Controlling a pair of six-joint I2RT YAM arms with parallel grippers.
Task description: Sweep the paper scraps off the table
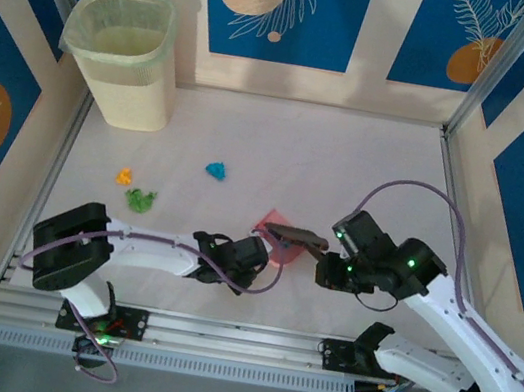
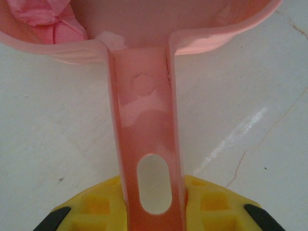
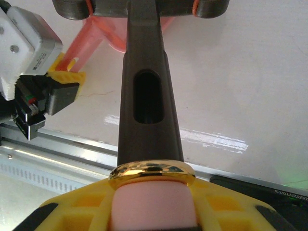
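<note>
My left gripper (image 1: pixel 250 255) (image 2: pixel 154 211) is shut on the handle of a pink dustpan (image 1: pixel 277 242) (image 2: pixel 144 120) that rests on the table (image 1: pixel 349 161). Pink paper scraps (image 2: pixel 43 19) lie inside the pan. My right gripper (image 1: pixel 336 265) (image 3: pixel 153 211) is shut on the pink, gold-ringed grip of a dark brush (image 1: pixel 298 235) (image 3: pixel 147 96). The brush head sits at the mouth of the dustpan (image 3: pixel 94 36). Loose on the table to the left are a cyan scrap (image 1: pixel 216 170), an orange scrap (image 1: pixel 124 175) and a green scrap (image 1: pixel 139 200).
A pale bin with a liner (image 1: pixel 124 55) stands in the far left corner. Aluminium rails (image 1: pixel 217 335) run along the near edge, and patterned panels wall the sides. The left gripper's body (image 3: pixel 43 91) is close beside the brush.
</note>
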